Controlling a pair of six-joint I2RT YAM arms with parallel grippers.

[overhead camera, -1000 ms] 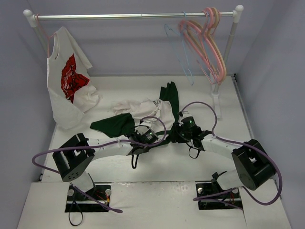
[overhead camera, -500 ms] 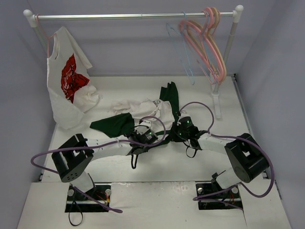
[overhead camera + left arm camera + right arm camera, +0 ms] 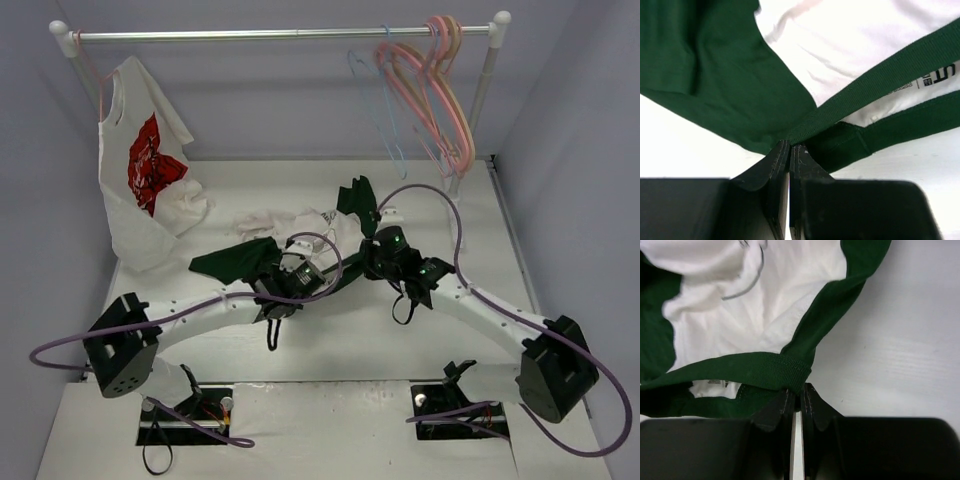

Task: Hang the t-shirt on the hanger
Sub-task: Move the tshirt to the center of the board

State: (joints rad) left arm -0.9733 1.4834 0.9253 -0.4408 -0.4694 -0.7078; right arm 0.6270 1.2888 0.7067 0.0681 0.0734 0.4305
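The t-shirt [image 3: 322, 226], white with dark green sleeves, lies crumpled mid-table. Its green ribbed collar [image 3: 875, 87] stretches between my two grippers. My left gripper [image 3: 303, 257] is shut on the collar's left end; in the left wrist view the left gripper [image 3: 789, 146] pinches the band where it meets a green sleeve [image 3: 715, 75]. My right gripper [image 3: 373, 256] is shut on the collar's other end; in the right wrist view the right gripper [image 3: 799, 389] grips the folded band [image 3: 765, 371]. The hanger [image 3: 375, 100], thin and light blue, hangs on the rail, apart from both arms.
A white shirt with a red graphic [image 3: 142, 170] hangs at the rail's [image 3: 250, 34] left end. Several pink hangers [image 3: 440, 100] hang at its right end beside the white post [image 3: 478, 110]. Purple cables [image 3: 420, 200] loop over both arms.
Both grippers have closed on the collar. Both arms have risen, lifting the collar, and the rest of the shirt lies nearly where it was.
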